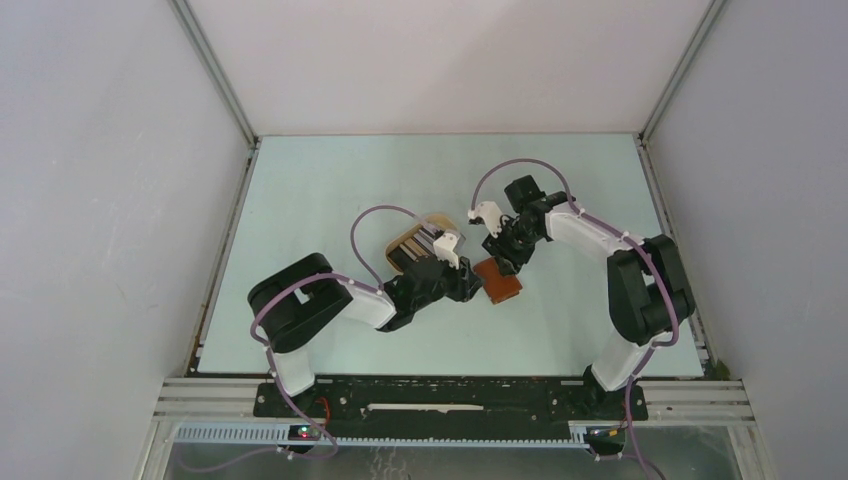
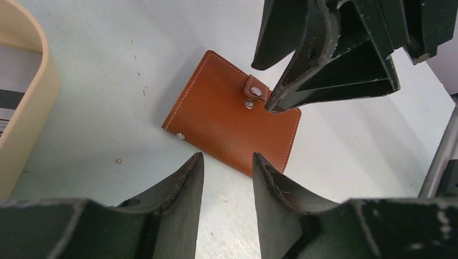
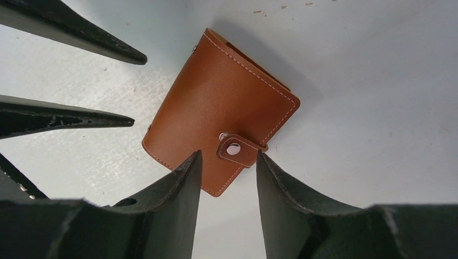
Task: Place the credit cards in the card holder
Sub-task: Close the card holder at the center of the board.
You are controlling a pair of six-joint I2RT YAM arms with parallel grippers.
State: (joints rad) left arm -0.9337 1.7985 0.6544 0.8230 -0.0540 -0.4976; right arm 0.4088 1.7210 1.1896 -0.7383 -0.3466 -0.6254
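The card holder [image 1: 498, 281] [image 2: 227, 118] [image 3: 216, 108], a brown leather wallet, lies folded shut on the table. Its snap tab [image 3: 236, 149] [image 2: 255, 90] rests over the cover at one long edge. My left gripper [image 1: 470, 283] [image 2: 227, 156] [image 3: 139, 90] is open at the holder's left edge, with bare table between its fingers. My right gripper [image 1: 508, 262] [image 3: 227, 154] [image 2: 262, 89] is open too and hovers over the tab side, holding nothing. The credit cards [image 1: 410, 243] [image 2: 6, 102] lie stacked in the tan tray.
The oval tan tray [image 1: 393, 250] [image 2: 32, 108] sits just left of and behind the left gripper. The two grippers face each other closely across the holder. Grey walls and metal rails [image 1: 225, 260] enclose the pale green table [image 1: 330, 180].
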